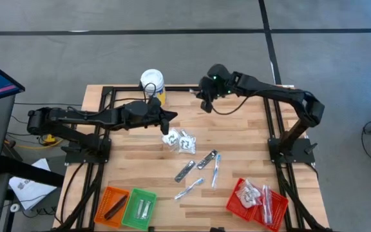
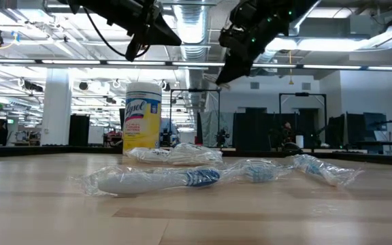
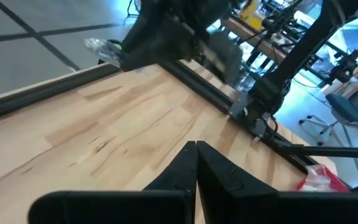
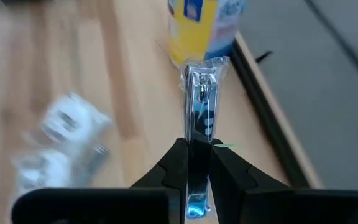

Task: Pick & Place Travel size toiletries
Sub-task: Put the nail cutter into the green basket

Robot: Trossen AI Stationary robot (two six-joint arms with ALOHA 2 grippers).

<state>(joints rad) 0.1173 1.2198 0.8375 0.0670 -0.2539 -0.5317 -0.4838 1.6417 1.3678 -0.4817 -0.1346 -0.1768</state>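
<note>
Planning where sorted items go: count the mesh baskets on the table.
4, all along the table's near edge: orange basket at the left, green basket right beside it, two red baskets toward the right.

Bare table (image 1: 250, 125) under right tool (image 1: 206, 106); canister (image 1: 152, 84) near; sachet pile (image 1: 179, 142) mid-table.

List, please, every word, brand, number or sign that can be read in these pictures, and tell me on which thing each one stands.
"Lysol": brand name on the blue-and-yellow label of the white-lidded yellow plastic canister, low view.
Smaller print under that brand name: too small to read.
Black marks on the white square sachets: too small to read.
Blue and white label seen past the clear-wrapped silvery metal nail clipper held in the right pincer: blurred, unreadable.
</note>
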